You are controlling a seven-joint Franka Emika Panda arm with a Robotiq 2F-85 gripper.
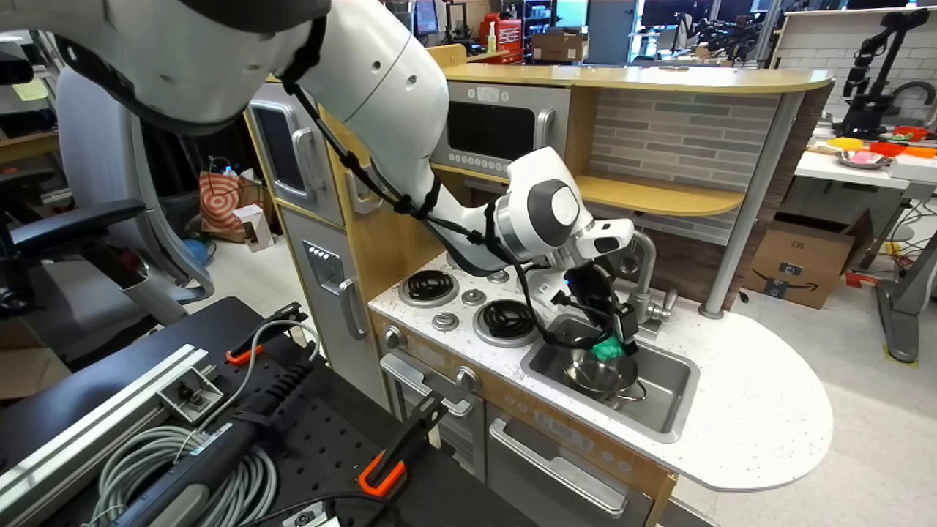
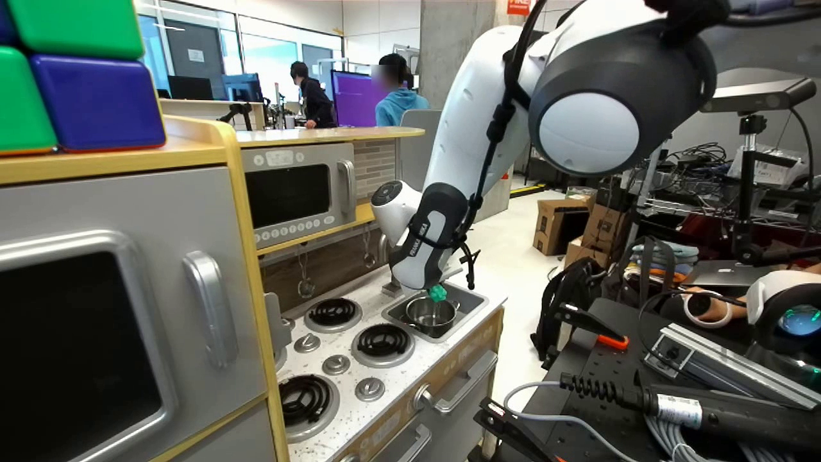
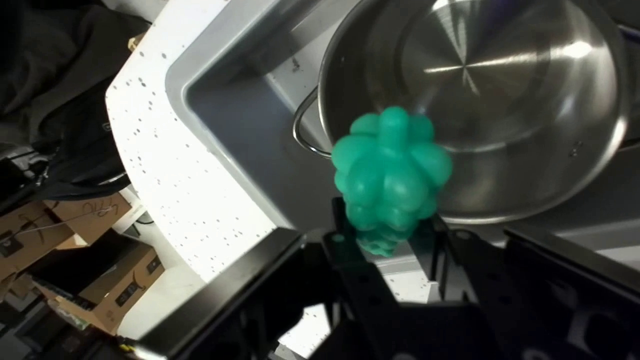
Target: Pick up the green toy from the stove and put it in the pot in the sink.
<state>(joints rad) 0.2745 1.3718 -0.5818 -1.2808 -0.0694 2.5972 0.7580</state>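
The green toy (image 3: pixel 392 175) is a bright green, bumpy, grape-like cluster. My gripper (image 3: pixel 387 220) is shut on its narrow end. In both exterior views the toy (image 1: pixel 607 348) (image 2: pixel 437 293) is held above the steel pot (image 1: pixel 600 375) (image 2: pixel 422 314), near its rim. In the wrist view it overlaps the near left rim of the pot (image 3: pixel 540 175), whose visible inside is bare. The pot stands in the grey sink (image 1: pixel 665 391) (image 2: pixel 473 303). The white stove (image 1: pixel 461 307) (image 2: pixel 349 372) with black burners is beside the sink; no toy shows on it.
The silver faucet (image 1: pixel 644 274) rises behind the sink, close to my gripper. A yellow shelf (image 1: pixel 659 196) and a silver microwave (image 1: pixel 505 124) hang above the counter. A pot handle (image 3: pixel 305 125) sticks out at the left in the wrist view. A dark table (image 1: pixel 322 439) with cables stands in front.
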